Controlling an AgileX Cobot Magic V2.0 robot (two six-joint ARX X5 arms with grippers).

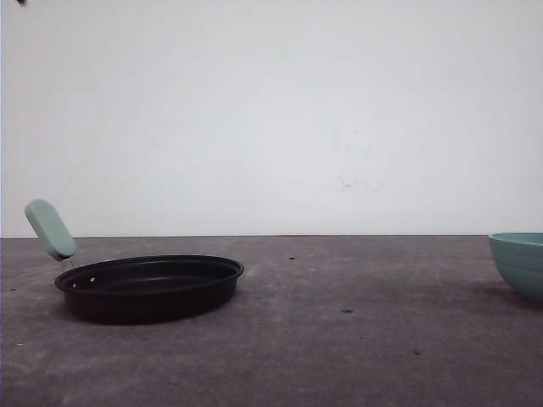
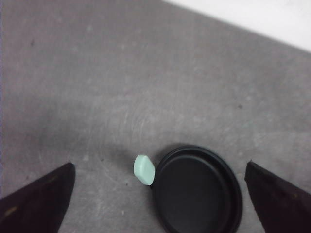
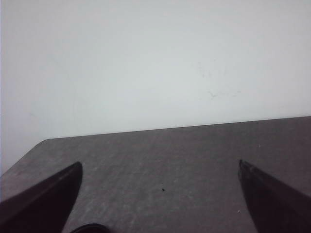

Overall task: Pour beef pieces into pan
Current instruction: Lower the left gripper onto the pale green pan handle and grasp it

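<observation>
Shallow round black frying pan [image 1: 149, 287] with mint-green handle sat empty at table's left; teal ribbed bowl [image 1: 518, 261] far right, contents unseen. Left gripper [image 2: 158, 194] and right gripper [image 3: 160, 194] both spread, empty. Best: grasp bowl rim firmly, tip over pan centre.

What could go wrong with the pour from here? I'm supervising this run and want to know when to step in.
The teal bowl sits at the far right edge of the table, well apart from the pan; carrying it across risks spilling. The pan is shallow, so pieces tipped from too high may bounce over its rim. Its mint handle sticks up on the left, where a lowering arm could knock it. Both grippers are open and empty.
</observation>
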